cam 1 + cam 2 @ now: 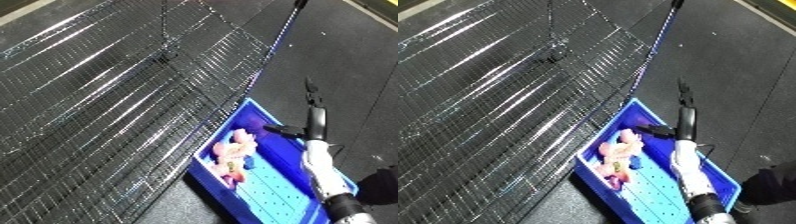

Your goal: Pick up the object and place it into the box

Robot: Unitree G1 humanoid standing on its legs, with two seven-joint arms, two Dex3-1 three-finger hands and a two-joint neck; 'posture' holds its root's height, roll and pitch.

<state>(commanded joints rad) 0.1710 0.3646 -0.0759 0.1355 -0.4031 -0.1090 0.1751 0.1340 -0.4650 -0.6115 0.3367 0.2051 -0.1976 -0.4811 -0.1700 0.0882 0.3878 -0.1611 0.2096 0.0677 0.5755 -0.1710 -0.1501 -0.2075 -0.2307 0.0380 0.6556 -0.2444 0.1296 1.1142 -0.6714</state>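
Wire rack (107, 100): a metal grid filling the left and centre of both views, tilted across the frame; nothing belonging to the task rests on it.
Bin (253, 197): a blue open tray with a dotted floor, lying just beside the right edge of the rack.
Object (233, 152): a pale pink, soft-looking thing, its exact kind not clear, lying inside the bin toward its left wall, with a small blue piece (634, 161) beside it.
Right hand (311, 122): black, at the end of a white and silver forearm that crosses the right side of the bin; the fingers point straight up and away, the thumb juts leftward over the bin, and nothing is held.
Object relative to hand: below and to the left of the hand, apart from it, not touched.
Left hand: not visible in either view.
Progress: judging by how things lie, the placing appears done, since the object sits in the bin; only drawing the arm clear seems left.
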